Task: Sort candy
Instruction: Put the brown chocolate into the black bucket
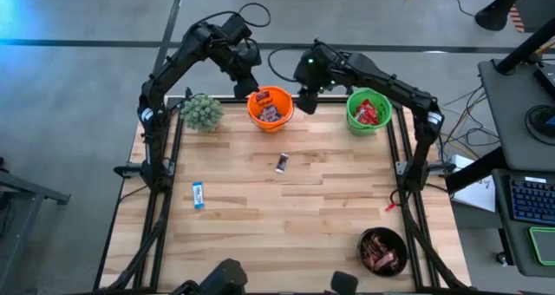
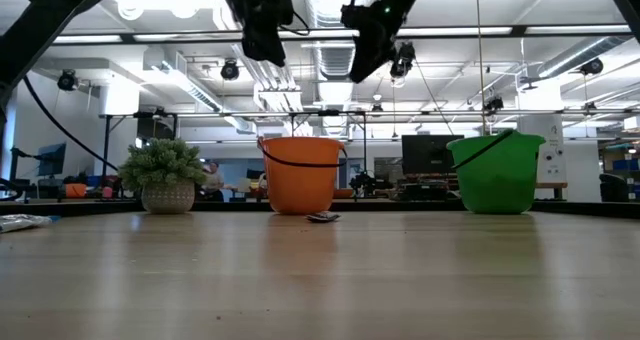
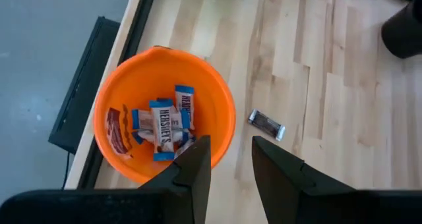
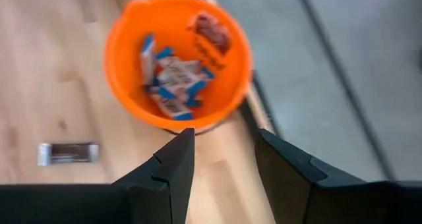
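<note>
From above, the wooden table [image 1: 286,208] carries an orange bucket [image 1: 270,109] near the far edge with blue-and-white bars [image 1: 270,113] inside, a green bucket [image 1: 368,111] to its right holding red packets [image 1: 370,113], and a dark bowl [image 1: 382,249] near the right front corner with brown sweets in it. A dark brown bar [image 1: 282,162] lies alone on the table in front of the orange bucket, and a blue-and-white bar [image 1: 199,194] lies near the left side. A small green plant [image 1: 202,111] stands left of the orange bucket. The left gripper [image 1: 245,69] hangs over the far rim of the orange bucket; the right gripper [image 1: 308,94] hangs between the two buckets. From table height, both grippers hang high above the buckets, the left gripper [image 2: 262,42] above the orange bucket [image 2: 302,173], the right gripper [image 2: 368,50] just to its right, and the brown bar [image 2: 322,217] lies at the bucket's foot. In the left wrist view, the left gripper [image 3: 231,159] has its fingers spread with nothing between them, above the rim of the orange bucket [image 3: 221,105], with the blue-and-white bars [image 3: 165,122] inside and the brown bar [image 3: 266,124] beside it on the table. In the right wrist view, the right gripper [image 4: 224,155] also stands spread and empty, looking down at the orange bucket [image 4: 125,72] and the brown bar [image 4: 68,152].
</note>
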Available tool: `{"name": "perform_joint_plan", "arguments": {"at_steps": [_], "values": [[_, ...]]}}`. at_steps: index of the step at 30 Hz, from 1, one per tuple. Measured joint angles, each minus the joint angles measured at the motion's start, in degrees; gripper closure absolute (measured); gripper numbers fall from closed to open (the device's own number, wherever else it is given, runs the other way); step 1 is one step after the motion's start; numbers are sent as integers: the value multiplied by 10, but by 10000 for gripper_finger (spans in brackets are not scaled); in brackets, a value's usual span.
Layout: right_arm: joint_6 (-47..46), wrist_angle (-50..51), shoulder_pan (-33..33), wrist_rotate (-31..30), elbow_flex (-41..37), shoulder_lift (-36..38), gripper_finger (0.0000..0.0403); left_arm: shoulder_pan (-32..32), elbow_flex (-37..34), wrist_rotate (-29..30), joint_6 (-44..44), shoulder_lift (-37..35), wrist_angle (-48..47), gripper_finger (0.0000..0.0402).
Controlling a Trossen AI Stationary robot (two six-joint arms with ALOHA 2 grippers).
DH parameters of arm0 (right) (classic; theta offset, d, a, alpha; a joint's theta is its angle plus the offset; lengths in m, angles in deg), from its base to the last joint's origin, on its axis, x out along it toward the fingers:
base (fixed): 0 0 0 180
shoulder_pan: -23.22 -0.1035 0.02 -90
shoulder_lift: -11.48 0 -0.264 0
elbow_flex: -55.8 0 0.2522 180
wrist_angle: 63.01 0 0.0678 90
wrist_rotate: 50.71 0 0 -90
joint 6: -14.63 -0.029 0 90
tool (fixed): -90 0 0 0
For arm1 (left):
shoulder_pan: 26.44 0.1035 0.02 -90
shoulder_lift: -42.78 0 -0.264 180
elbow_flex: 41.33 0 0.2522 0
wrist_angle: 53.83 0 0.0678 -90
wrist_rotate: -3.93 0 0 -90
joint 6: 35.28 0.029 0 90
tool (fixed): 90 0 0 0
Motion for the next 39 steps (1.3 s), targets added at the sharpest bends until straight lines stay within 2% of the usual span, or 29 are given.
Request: {"name": "perform_joint_plan", "arguments": {"at_steps": [6,13,17,21,32,39], "values": [[-39,1,-13,24,0,-38,247,0,3,0,0,-10,-18,308],[-52,34,-31,22,0,-73,209,0,3,1,-1,-14,-26,308],[-107,38,-40,23,0,-84,196,0,3,4,-13,-14,-26,308],[-181,33,-51,23,0,-89,197,0,3,6,-26,-14,-30,308],[-307,27,-96,21,0,-125,199,0,3,6,-12,-16,-46,308],[-367,26,-122,17,-1,-149,199,0,3,5,-2,-53,-46,308]]}}
